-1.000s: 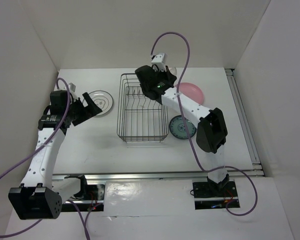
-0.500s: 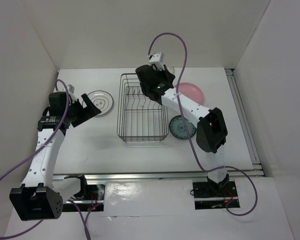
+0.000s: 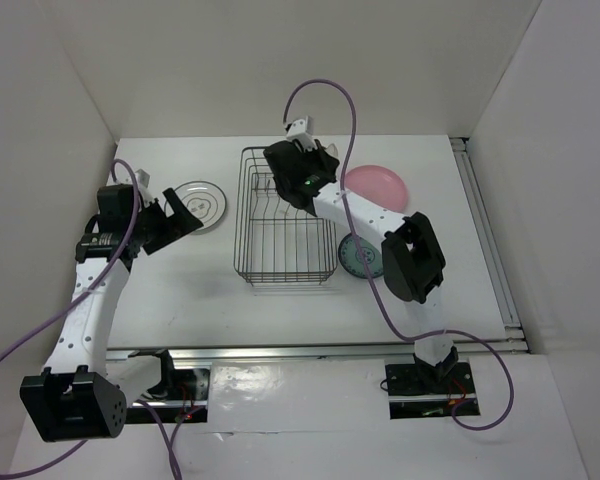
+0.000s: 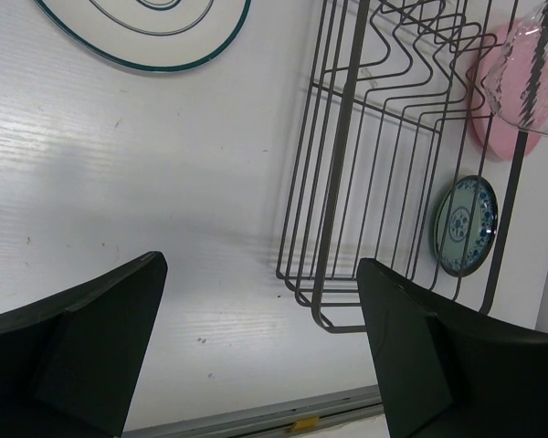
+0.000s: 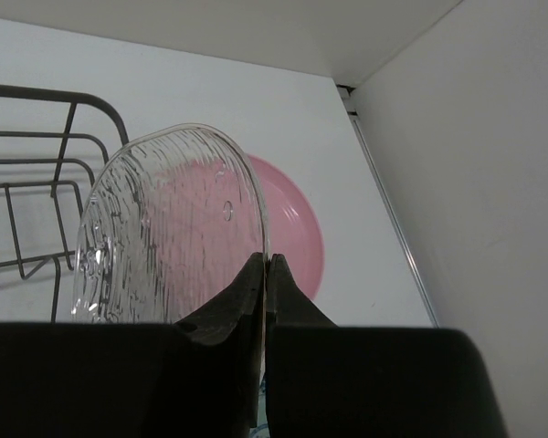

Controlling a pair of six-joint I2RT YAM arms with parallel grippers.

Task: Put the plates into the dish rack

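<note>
My right gripper (image 5: 267,266) is shut on the rim of the clear glass plate (image 5: 164,228) and holds it on edge above the back of the dish rack (image 3: 280,240); the gripper also shows in the top view (image 3: 292,178). The glass plate also shows in the left wrist view (image 4: 534,73). The pink plate (image 3: 380,183) lies flat to the right of the rack. The blue-green plate (image 3: 356,258) lies by the rack's right front corner, partly under the right arm. The white ringed plate (image 3: 200,205) lies left of the rack. My left gripper (image 3: 180,222) is open and empty beside it.
White walls stand close around the table on the left, back and right. A metal rail (image 3: 485,240) runs along the table's right edge. The purple cables (image 3: 325,85) arc above both arms. The rack's upright tines (image 4: 411,46) sit in its far half.
My right gripper has moved left with the glass plate, from the rack's back right corner to over the rack's back. The left arm has hardly moved.
</note>
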